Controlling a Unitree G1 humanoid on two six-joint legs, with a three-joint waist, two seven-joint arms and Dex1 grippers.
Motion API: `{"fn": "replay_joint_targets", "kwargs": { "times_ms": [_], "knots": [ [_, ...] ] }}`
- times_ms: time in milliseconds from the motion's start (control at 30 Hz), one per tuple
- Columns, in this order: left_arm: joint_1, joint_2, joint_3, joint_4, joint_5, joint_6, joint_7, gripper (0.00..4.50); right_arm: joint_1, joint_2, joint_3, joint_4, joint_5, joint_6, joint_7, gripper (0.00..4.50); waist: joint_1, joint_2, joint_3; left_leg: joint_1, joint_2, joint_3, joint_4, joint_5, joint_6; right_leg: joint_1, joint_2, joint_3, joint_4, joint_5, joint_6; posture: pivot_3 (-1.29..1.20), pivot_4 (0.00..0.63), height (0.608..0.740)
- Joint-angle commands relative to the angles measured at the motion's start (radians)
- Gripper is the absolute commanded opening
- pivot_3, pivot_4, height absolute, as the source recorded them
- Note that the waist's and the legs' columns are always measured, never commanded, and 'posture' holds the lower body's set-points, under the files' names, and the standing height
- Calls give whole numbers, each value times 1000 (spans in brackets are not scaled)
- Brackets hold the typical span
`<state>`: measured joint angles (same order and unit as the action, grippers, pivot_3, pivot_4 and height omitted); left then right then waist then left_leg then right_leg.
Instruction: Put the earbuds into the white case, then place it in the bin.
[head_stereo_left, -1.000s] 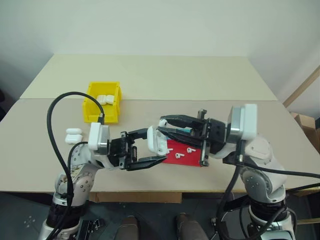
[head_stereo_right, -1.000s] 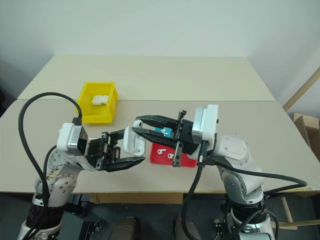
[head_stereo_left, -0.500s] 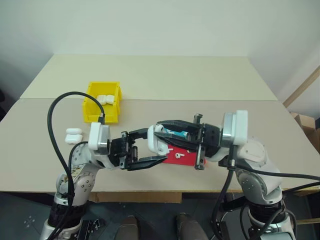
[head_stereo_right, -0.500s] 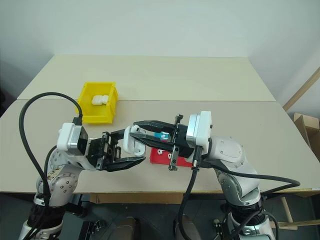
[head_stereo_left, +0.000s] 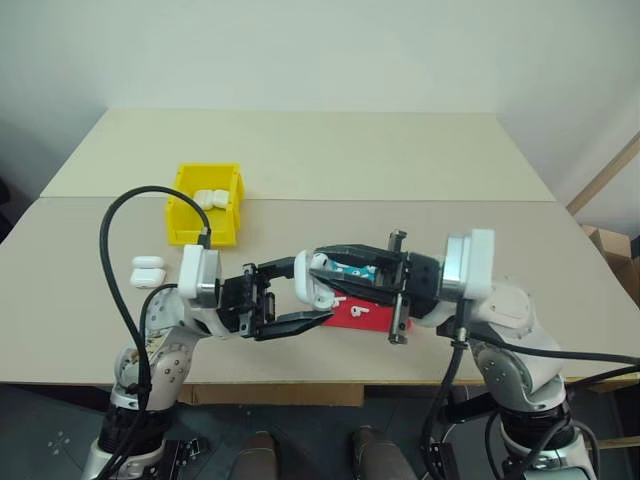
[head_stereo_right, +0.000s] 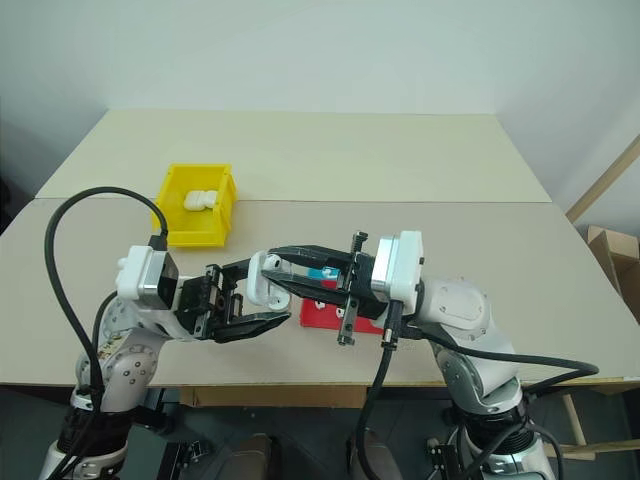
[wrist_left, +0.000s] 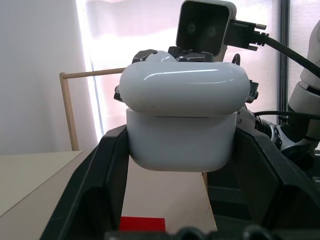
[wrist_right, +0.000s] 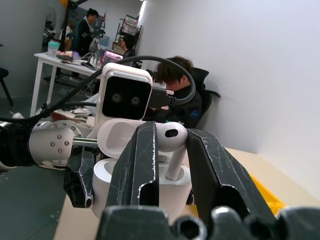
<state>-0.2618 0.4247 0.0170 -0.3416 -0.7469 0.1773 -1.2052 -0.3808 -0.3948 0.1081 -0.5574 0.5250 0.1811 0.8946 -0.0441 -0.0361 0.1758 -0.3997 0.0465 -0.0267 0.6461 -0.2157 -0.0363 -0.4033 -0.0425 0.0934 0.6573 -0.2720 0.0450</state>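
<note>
The white case hangs in mid-air above the table's front edge with its lid swung open, and my left gripper is shut on its body. In the left wrist view the case sits between the two fingers. My right gripper reaches in from the right, shut on one earbud whose stem points down into the open case. Three more earbuds lie on the red tray below. The yellow bin stands at the back left.
The bin holds white cases. Another white case lies on the table to the left of my left arm. A black cable loops over my left arm. People sit at desks in the right wrist view's background.
My right gripper has dipped a little lower and closer to the case, bringing the earbud over its opening. My left gripper and the case have stayed put.
</note>
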Motion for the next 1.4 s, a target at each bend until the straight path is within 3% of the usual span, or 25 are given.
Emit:
{"fn": "replay_joint_targets", "kwargs": {
  "times_ms": [33, 100, 433, 633, 800, 967, 1133, 1400],
  "knots": [
    [-13, -8, 5, -29, -17, -27, -7, 2784, 6, -9, 12, -5, -16, -29, 6, 2031, 0, 0, 0, 0, 0, 0, 0, 0, 0, 0, 0, 0, 0, 0, 0, 0, 150, 740],
    [-14, -10, 7, -26, -16, -29, -11, 2784, 5, -10, 13, -1, -19, -35, 3, 2688, 0, 0, 0, 0, 0, 0, 0, 0, 0, 0, 0, 0, 0, 0, 0, 0, 150, 740],
    [-7, -14, 11, -13, -2, -42, -27, 2784, 4, -54, -48, -10, 53, -15, 17, 2688, 0, 0, 0, 0, 0, 0, 0, 0, 0, 0, 0, 0, 0, 0, 0, 0, 150, 740],
    [44, 69, 59, -2, -1, -52, -94, 2784, -81, -250, -160, -13, 203, 188, 31, 2688, -3, 0, 0, 0, 0, 0, 0, 0, 0, 0, 0, 1, 0, 0, 0, 0, 150, 740],
    [131, 173, 158, 33, -13, -73, -172, 2784, -253, -467, -71, 109, 60, 321, 97, 2688, -4, 1, 1, 1, 1, 1, -1, 0, 0, -1, 0, 1, 0, 0, -1, 0, 150, 740],
    [194, 221, 224, 86, 19, -141, -222, 2784, -476, -535, 198, 306, -277, 271, 195, 2688, -3, 1, 1, 1, 1, 2, -1, 0, 0, -2, 0, 1, -1, 0, -1, 0, 150, 740],
    [240, 203, 231, 60, 50, -196, -194, 2784, -693, -451, 407, 637, -505, 148, 357, 2688, -3, 1, 1, -1, 1, 3, -1, 0, 0, -3, 0, 1, -2, 0, -1, 0, 150, 740],
    [311, 171, 217, -23, 55, -209, -114, 2784, -877, -298, 532, 1028, -707, -145, 523, 2688, -2, 2, 2, -2, 1, 2, -2, 0, 0, -4, -1, 0, -1, 0, -1, 0, 150, 740]
  ]
}}
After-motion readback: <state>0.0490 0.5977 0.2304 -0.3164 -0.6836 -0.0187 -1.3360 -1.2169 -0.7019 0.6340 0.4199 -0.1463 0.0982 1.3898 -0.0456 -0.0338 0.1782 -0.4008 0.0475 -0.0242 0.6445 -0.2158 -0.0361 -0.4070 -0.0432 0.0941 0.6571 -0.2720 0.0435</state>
